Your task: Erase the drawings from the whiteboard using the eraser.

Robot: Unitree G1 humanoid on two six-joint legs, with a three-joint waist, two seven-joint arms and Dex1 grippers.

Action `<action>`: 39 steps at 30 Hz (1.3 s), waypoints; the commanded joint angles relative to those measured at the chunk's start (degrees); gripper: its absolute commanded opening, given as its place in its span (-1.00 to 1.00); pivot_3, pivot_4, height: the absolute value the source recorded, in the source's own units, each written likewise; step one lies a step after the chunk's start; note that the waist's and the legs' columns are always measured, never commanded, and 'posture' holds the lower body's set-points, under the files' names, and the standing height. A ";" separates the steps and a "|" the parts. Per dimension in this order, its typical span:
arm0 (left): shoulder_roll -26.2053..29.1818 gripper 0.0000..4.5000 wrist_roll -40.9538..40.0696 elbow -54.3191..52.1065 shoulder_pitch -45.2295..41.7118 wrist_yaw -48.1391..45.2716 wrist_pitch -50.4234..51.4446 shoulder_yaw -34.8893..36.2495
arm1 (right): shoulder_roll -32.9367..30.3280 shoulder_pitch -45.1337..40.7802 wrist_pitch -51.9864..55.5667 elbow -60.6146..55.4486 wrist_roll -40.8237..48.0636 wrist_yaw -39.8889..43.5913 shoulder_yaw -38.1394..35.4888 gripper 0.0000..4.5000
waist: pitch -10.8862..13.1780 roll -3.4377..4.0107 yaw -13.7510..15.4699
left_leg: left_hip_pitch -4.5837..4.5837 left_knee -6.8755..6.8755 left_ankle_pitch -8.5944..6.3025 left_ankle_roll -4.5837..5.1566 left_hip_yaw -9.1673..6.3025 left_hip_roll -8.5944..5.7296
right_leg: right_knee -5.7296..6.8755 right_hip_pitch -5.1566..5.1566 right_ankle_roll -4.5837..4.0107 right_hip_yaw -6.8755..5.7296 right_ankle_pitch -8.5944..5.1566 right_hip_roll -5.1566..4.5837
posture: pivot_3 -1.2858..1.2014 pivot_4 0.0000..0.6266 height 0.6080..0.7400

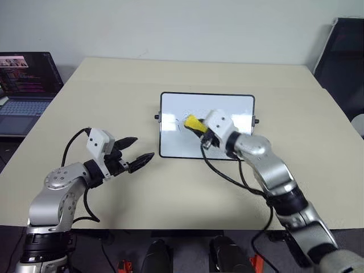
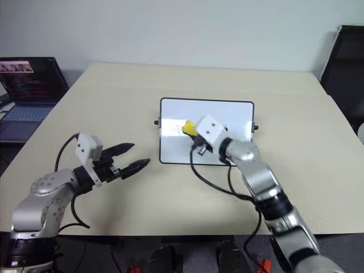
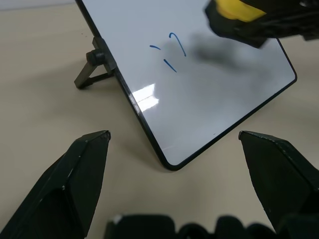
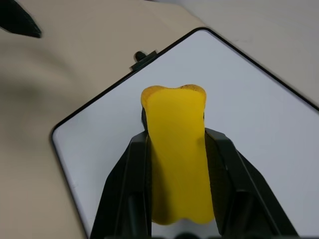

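The whiteboard (image 1: 227,105) stands propped on the middle of the beige table, with a black frame and small side knobs. A few thin blue drawings (image 3: 172,50) sit on its left half. My right gripper (image 1: 200,128) is shut on the yellow eraser (image 4: 177,159), which it holds over the board just to the right of the drawings (image 1: 180,124). Whether the eraser touches the surface I cannot tell. My left gripper (image 1: 139,152) hovers open and empty above the table, to the left of the board's near left corner and pointing toward it.
An open laptop (image 1: 25,79) sits on a lower surface beyond the table's left edge. A dark chair (image 1: 344,57) stands at the far right. The table (image 1: 114,85) is bare around the board. Black cables hang from both wrists.
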 commanded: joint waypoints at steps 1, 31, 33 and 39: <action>0.28 1.00 0.05 -1.32 -1.47 -0.21 -0.99 -0.74 | 1.30 -7.11 -5.33 10.73 -4.63 -2.08 1.78 -0.51 | 0.00 0.00 0.06 | -0.01 0.00 0.00 0.00 0.00 0.00 | 0.00 -0.02 0.02 0.00 0.01 0.00 | 0.03 -0.52 1.00; 0.03 1.00 -0.61 -2.88 -0.55 0.88 -0.52 -1.26 | -0.64 -14.18 -18.58 27.52 -18.03 13.90 12.95 -0.51 | 0.00 0.01 0.01 | 0.05 -0.04 0.16 0.20 -0.05 0.01 | 0.07 0.02 -0.13 -0.06 0.16 0.02 | 0.03 -0.52 1.00; 0.03 1.00 -0.65 -2.90 -0.59 0.92 -0.54 -1.38 | 0.01 -15.47 -19.07 28.89 -18.70 9.12 11.01 -0.51 | 0.01 0.01 0.00 | 0.05 -0.01 0.16 0.20 -0.04 0.01 | 0.07 0.03 -0.16 -0.04 0.15 0.02 | 0.03 -0.52 1.00; -0.09 1.00 -0.73 -2.64 -1.02 0.79 -0.62 -1.89 | -0.03 -18.62 -18.11 33.79 -18.06 -0.16 6.10 -0.51 | 0.01 0.01 0.23 | 0.08 0.04 0.20 0.24 -0.04 -0.01 | 0.09 0.01 -0.29 -0.06 0.34 0.00 | 0.03 -0.52 1.00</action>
